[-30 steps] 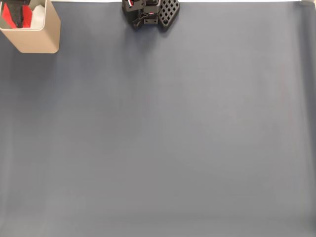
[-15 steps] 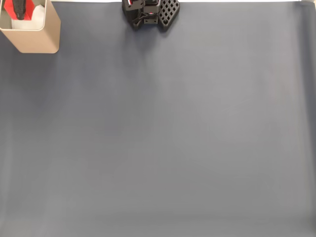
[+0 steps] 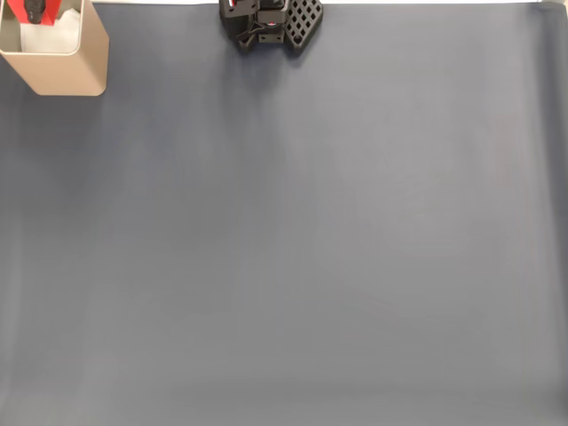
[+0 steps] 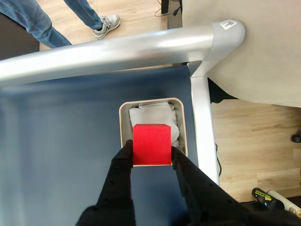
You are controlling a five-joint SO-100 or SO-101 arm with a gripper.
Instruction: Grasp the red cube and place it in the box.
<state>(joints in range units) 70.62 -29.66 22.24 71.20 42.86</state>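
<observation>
Closest to the wrist camera, the gripper [image 4: 151, 151] reaches up from the bottom edge, its two black fingers [image 4: 123, 162] clamped on the sides of the red cube [image 4: 151, 144]. That cube hangs above the open top of the box [image 4: 123, 123], covering the near part of the opening; whether it touches the contents cannot be told. Behind the cube, white stuffing [image 4: 157, 114] fills the beige box, which stands on the dark blue mat [image 4: 56, 141] close to a silver metal frame [image 4: 113, 49] running along the table edge and turning down the right side. Beyond the frame lies a wooden floor, where a person's legs in jeans [image 4: 28, 19] and a grey sneaker [image 4: 106, 25] stand.

From the fixed view, the box [image 3: 62, 67] sits in the top left corner of the mat [image 3: 302, 240], with a bit of red cube [image 3: 15, 11] and black gripper [image 3: 35, 11] showing over its rim at the picture's edge. Further right along the top edge is a second black gripper [image 3: 271, 22].
</observation>
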